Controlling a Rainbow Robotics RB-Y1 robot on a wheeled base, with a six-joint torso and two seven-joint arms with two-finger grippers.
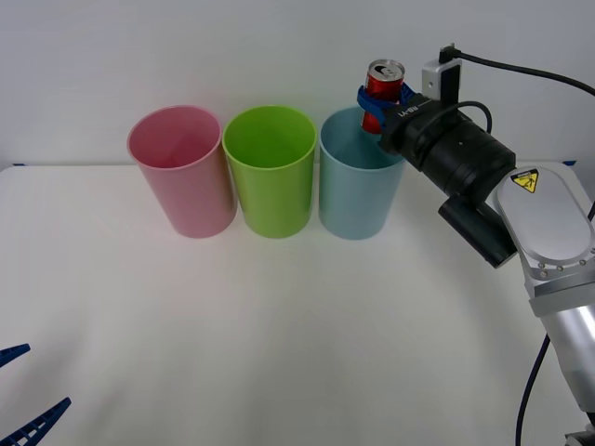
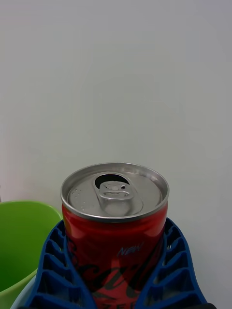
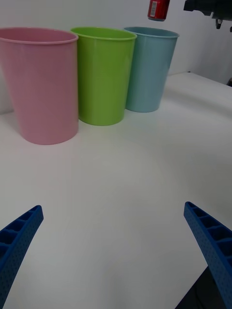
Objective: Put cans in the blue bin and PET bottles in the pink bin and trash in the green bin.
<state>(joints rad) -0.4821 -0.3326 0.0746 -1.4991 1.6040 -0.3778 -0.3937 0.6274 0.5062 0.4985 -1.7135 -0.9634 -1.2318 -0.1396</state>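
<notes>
A small red can [image 1: 384,85] with a silver top hangs upright above the blue bin [image 1: 358,190], over its right rim. My right gripper [image 1: 376,107] is shut on the can [image 2: 115,227], its blue fingers [image 2: 53,270] clasping both sides. The can [image 3: 158,9] also hangs over the blue bin [image 3: 151,67] in the left wrist view. The green bin [image 1: 270,172] stands in the middle and the pink bin [image 1: 181,172] on the left. My left gripper [image 1: 19,390] rests open at the table's near left corner, far from the bins. No PET bottles or trash are in view.
The three bins stand in a tight row at the back of the white table [image 1: 279,334], close to the white wall. The right arm [image 1: 483,186] reaches in from the right.
</notes>
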